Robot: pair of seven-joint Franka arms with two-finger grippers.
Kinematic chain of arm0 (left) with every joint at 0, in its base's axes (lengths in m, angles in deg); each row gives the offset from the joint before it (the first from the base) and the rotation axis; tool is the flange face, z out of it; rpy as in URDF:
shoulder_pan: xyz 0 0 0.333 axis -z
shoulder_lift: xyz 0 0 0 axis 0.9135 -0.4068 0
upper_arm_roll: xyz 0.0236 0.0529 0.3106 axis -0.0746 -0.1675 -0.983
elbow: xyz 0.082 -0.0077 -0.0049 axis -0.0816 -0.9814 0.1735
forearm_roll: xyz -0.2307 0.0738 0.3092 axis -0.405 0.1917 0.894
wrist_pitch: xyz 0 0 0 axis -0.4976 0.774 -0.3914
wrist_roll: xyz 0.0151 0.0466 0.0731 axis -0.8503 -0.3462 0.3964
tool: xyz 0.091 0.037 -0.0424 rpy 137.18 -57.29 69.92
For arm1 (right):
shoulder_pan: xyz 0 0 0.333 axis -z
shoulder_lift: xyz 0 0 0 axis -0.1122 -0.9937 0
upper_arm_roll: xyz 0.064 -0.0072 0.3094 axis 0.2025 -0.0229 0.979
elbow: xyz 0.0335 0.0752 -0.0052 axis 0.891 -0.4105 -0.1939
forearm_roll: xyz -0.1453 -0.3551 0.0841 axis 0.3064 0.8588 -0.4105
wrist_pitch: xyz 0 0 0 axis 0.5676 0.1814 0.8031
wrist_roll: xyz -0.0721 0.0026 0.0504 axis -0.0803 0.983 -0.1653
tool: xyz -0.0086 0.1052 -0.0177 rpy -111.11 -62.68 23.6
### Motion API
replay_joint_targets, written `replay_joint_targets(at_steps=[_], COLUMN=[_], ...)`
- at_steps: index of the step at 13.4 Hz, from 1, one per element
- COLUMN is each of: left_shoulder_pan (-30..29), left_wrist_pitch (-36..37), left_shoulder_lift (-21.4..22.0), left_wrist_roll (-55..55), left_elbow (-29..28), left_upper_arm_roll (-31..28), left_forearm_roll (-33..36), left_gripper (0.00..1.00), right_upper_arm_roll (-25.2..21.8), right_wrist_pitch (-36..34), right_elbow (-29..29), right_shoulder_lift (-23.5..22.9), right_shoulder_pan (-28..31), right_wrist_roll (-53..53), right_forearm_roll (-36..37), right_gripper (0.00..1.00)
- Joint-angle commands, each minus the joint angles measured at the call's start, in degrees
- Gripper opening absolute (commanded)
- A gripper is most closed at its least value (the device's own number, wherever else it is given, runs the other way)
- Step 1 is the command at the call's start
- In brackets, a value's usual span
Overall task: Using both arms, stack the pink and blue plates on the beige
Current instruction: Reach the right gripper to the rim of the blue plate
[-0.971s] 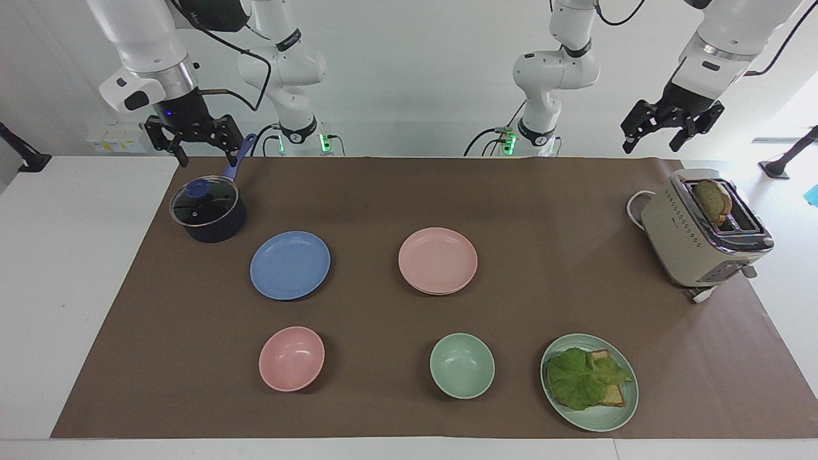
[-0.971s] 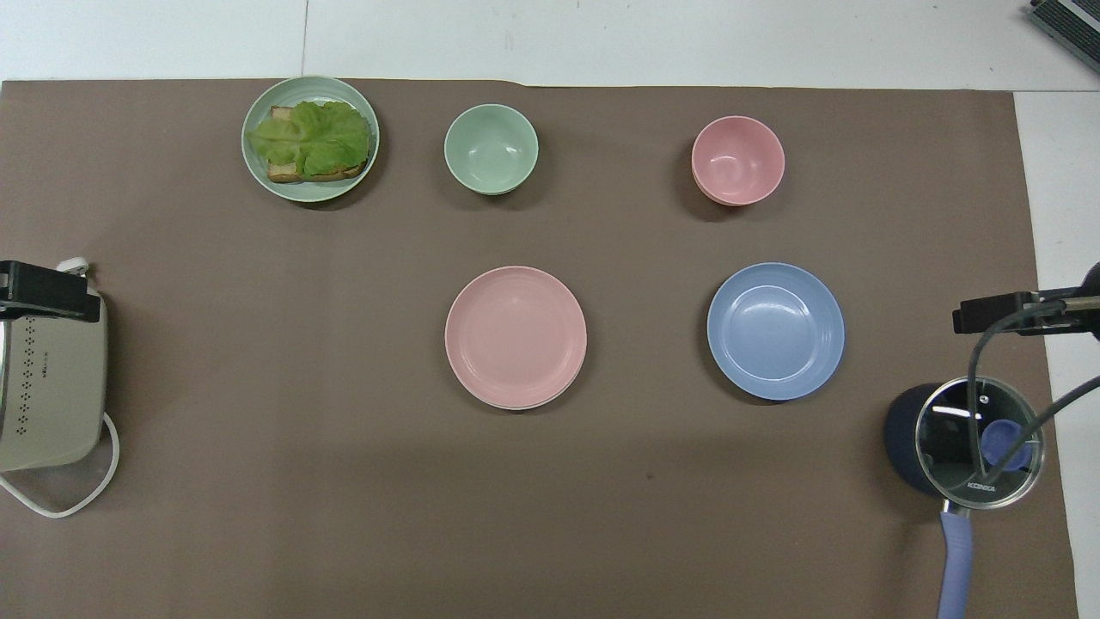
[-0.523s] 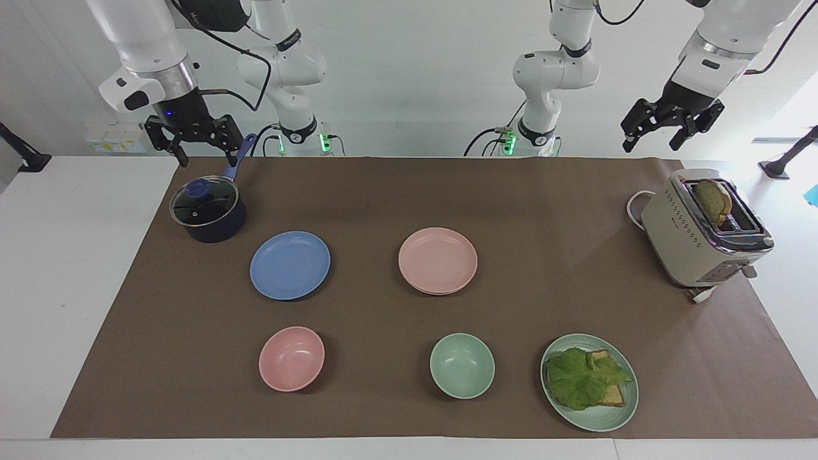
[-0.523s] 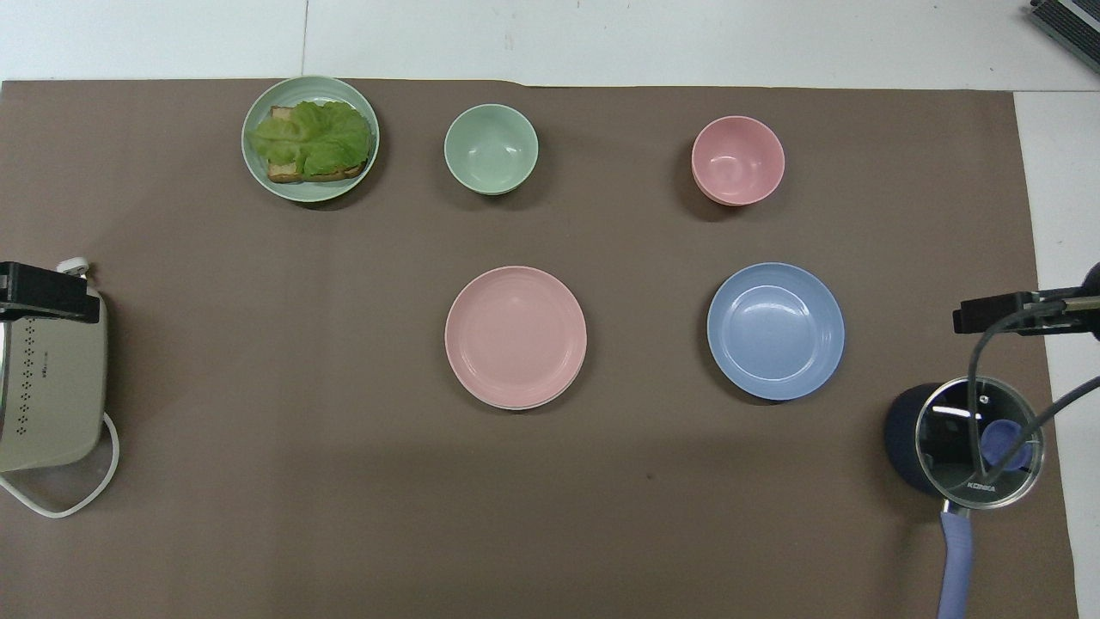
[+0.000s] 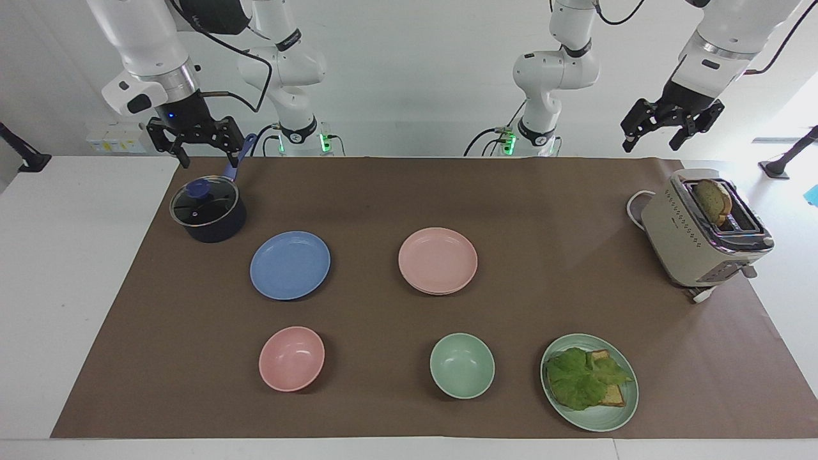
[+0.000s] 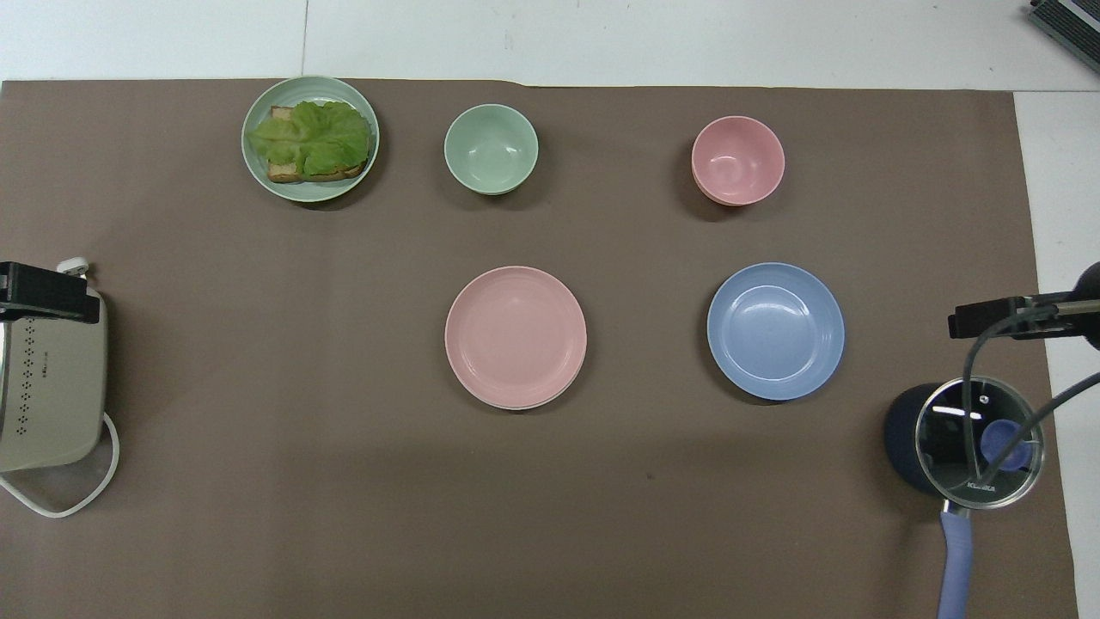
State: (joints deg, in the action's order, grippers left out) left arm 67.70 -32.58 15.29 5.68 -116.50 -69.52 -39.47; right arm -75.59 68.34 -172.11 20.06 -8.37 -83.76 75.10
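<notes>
The pink plate is seen already stacked on the beige plate, with the blue plate at its nine o'clock awaiting pickup, while the left gripper and right gripper hang spread wide and empty.

Matt pink plate and blue plate; glass-lidded pot; matt brown table cover.

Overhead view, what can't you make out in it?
- Beige plate: only a pale sliver of rim shows; the pink plate covers the rest.
- Toaster: cut by the view's edge.
- Left gripper, right gripper: only dark tips show, the rest is beyond the edges.
- Pot contents: reflections on the lid hide them.
</notes>
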Motion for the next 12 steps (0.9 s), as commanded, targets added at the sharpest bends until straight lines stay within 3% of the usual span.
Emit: replay_joint_targets(at_steps=[1, 6, 12], left_shoulder_pan=[-0.21, -0.21, -0.21], left_wrist_pitch=[0.82, 0.82, 0.82], left_shoulder_lift=[0.29, 0.29, 0.29], left_wrist_roll=[-0.61, -0.61, -0.61], left_elbow=[-0.01, -0.01, -0.01], left_upper_arm_roll=[0.13, 0.13, 0.22], left_forearm_roll=[0.76, 0.76, 0.76], left_gripper=[1.0, 1.0, 1.0], right_upper_arm_roll=[0.01, 0.1, 0.18], right_wrist_pitch=[10.0, 21.89, 26.38], right_elbow=[-9.82, -13.89, -15.48], right_shoulder_lift=[0.32, -8.81, -11.54], right_shoulder_pan=[0.43, -0.27, -0.36], right_wrist_roll=[-3.43, -3.96, -4.49], right_forearm_roll=[-0.12, -0.21, -1.52], right_gripper=[1.0, 1.0, 1.0])
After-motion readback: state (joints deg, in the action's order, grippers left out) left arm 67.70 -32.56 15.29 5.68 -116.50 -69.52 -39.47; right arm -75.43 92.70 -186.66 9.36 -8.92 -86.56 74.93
